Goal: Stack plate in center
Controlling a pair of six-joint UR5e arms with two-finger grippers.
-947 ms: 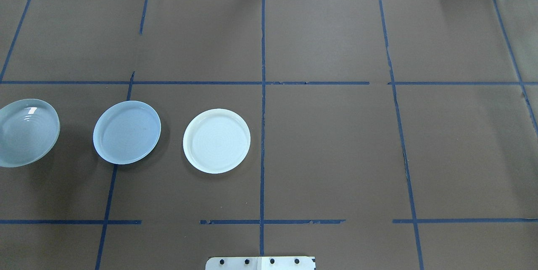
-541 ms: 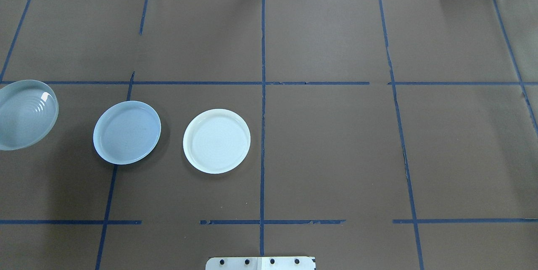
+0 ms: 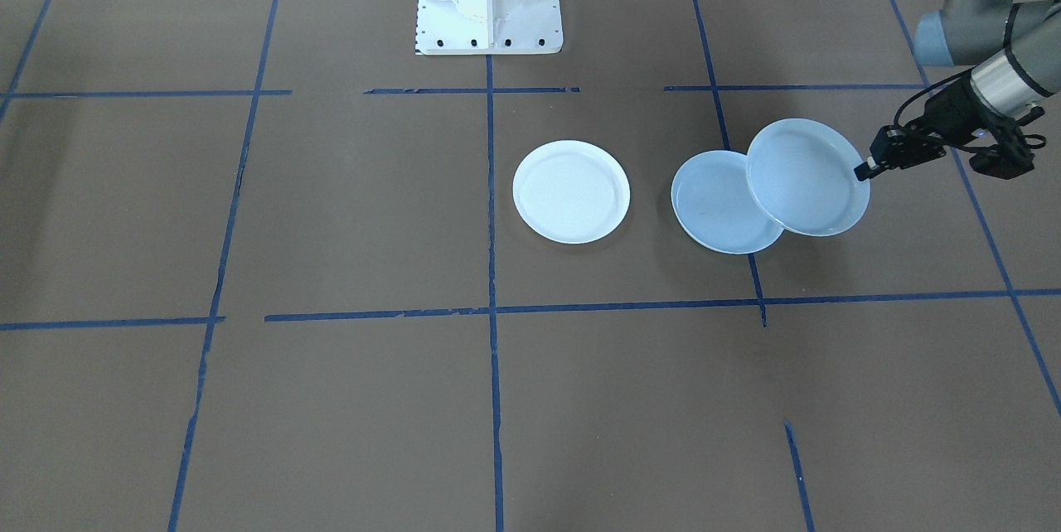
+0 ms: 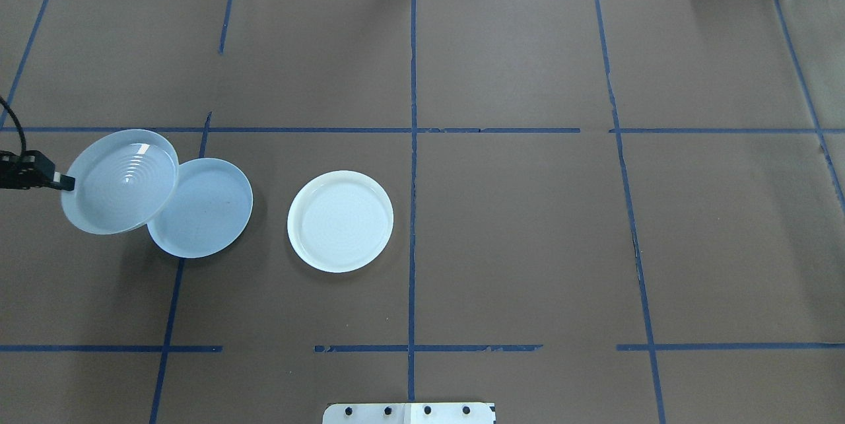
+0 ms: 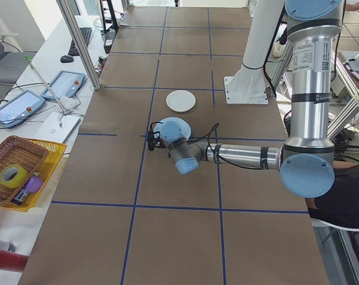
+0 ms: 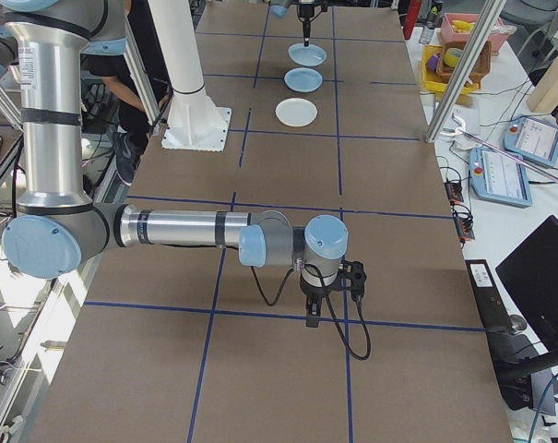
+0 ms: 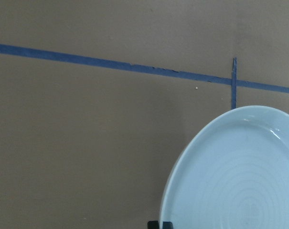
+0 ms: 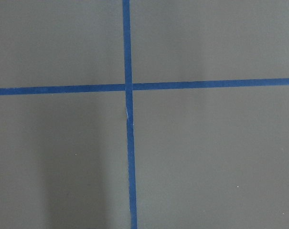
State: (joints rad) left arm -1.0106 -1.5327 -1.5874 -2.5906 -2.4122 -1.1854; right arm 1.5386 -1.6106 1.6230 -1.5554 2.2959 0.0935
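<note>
The left gripper (image 4: 64, 181) is clamped on the rim of the ripple-ringed plate (image 4: 122, 179), held tilted in the air, its far edge overlapping the light blue plate (image 4: 208, 212) on the table (the white plate (image 4: 340, 221) sits apart, beside it). Bare brown table (image 4: 528, 226) stretches beyond. The right gripper (image 6: 313, 318) hovers well away; I cannot tell its opening.

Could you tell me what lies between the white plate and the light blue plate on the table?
Nothing: between the white plate and the light blue plate only bare brown paper shows, in the overhead view.
</note>
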